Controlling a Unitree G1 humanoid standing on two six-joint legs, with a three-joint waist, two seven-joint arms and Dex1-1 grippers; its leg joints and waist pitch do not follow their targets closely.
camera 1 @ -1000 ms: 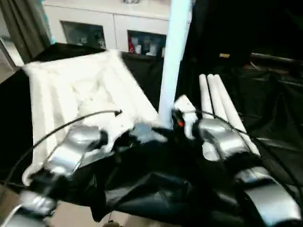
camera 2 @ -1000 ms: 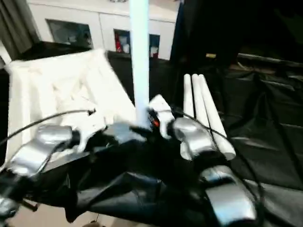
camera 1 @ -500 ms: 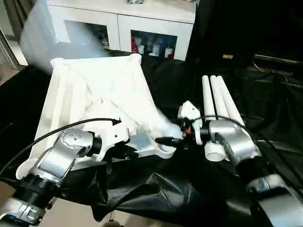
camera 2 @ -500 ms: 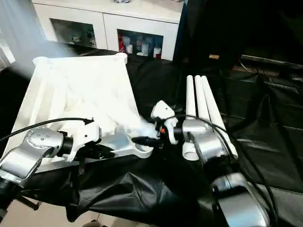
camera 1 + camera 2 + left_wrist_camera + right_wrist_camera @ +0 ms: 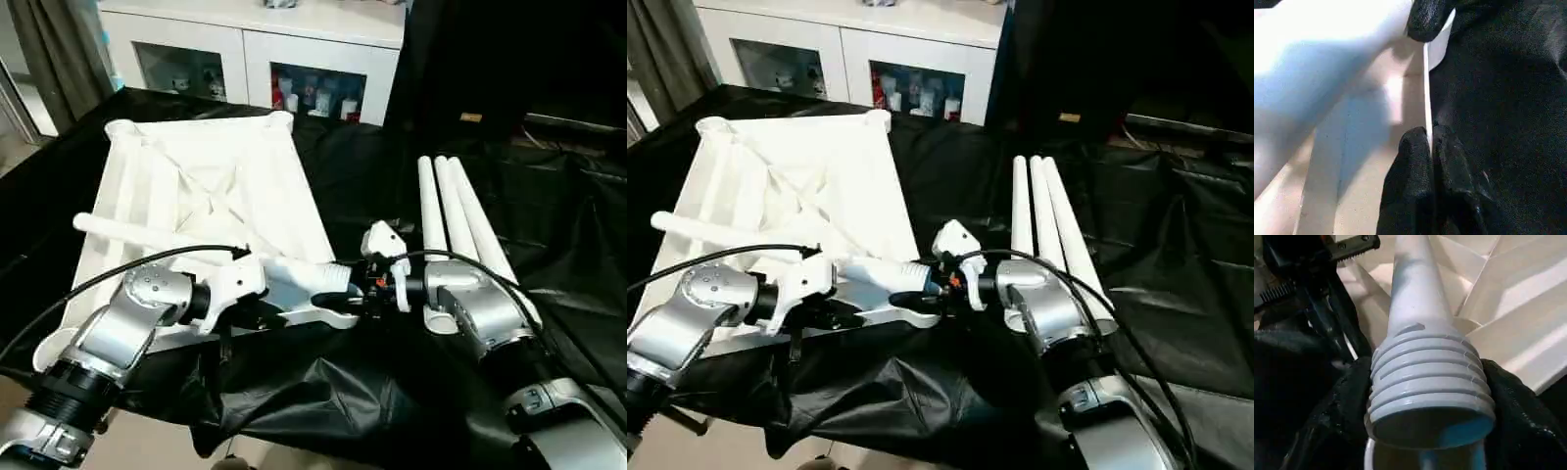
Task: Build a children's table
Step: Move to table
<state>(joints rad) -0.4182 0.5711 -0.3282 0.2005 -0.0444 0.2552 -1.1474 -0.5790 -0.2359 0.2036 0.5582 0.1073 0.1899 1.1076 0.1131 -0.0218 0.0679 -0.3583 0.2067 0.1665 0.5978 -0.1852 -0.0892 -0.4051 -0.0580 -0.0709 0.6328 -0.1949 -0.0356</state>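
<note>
Leg (image 5: pixel 186 245) lying flat across upturned table top (image 5: pixel 196 186), long axis running from right gripper (image 5: pixel 1425 382) out over the ribbed underside, tapered tip far from it, threaded end seated between its fingers (image 5: pixel 1508 396). Right gripper clasped around that threaded collar; corner socket (image 5: pixel 338 315) judged just below and beside the grip, so leg must be swung upright before entry. Left gripper (image 5: pixel 1431 142) clenched on the thin rim of the top at the same near corner, steadying it, socket just ahead of its tips. Three spare legs (image 5: pixel 456 220) side by side on the black cloth (image 5: pixel 323 392), beyond the right gripper. Right arm nearer the leg; left nearer the rim.
</note>
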